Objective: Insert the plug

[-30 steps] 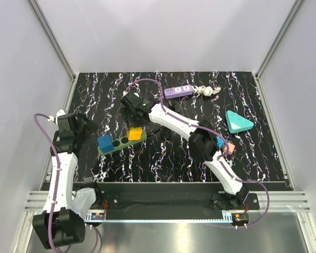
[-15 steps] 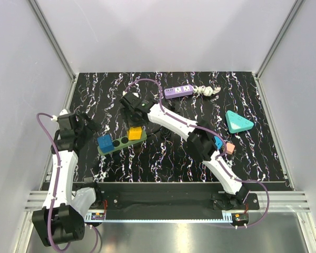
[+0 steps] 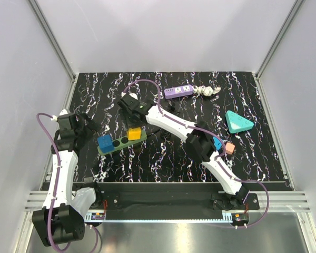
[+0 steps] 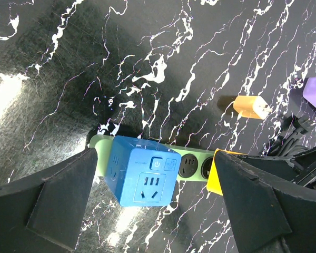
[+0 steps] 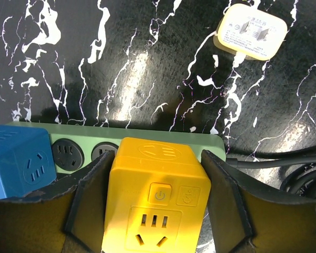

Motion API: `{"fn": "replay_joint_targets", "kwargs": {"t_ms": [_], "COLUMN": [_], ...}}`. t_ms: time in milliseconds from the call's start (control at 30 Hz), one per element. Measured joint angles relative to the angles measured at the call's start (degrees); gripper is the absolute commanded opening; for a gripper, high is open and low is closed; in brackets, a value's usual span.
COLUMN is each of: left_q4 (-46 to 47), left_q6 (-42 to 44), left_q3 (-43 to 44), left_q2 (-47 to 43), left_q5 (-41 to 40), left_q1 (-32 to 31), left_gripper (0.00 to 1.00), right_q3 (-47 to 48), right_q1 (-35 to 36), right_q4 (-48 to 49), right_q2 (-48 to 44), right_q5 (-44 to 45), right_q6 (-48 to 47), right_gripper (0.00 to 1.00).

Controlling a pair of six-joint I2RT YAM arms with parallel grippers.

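Black marbled bench (image 3: pixel 253 153) carries a green power strip (image 5: pixel 147 132). On it, the right pincer (image 5: pixel 157 163) clamps the yellow plug (image 5: pixel 155 200). The left pincer (image 4: pixel 157 158) gapes empty.

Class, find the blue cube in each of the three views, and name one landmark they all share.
Top view: blue cube left of centre, at the green power strip's left end.
Left wrist: the cube is bottom centre.
Right wrist: the cube is at the lower left edge.
Shared landmark: the power strip, holding a yellow cube too.
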Motion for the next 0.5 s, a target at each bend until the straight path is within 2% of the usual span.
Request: {"fn": "replay_joint_targets", "kwargs": {"t_ms": [300,500], "left_q4": [-0.66,-0.92], "left_q6": [0.00,0.00], "left_q3": [0.00,0.00], "left_q2": [-0.02,-0.02], "left_q5": [-1.29,-1.46], "left_q1": [0.04,0.04], "left_gripper": [0.99,0.99], "right_q3": [-0.48,-5.20], "right_q1": [2.25,2.51], "right_q4": [1.53,8.66], "right_q2": [0.00,-0.61], "right_q5": [6.08,8.26], "right_q6": [0.17,0.90], "right_gripper": [0.00,0.00]}}
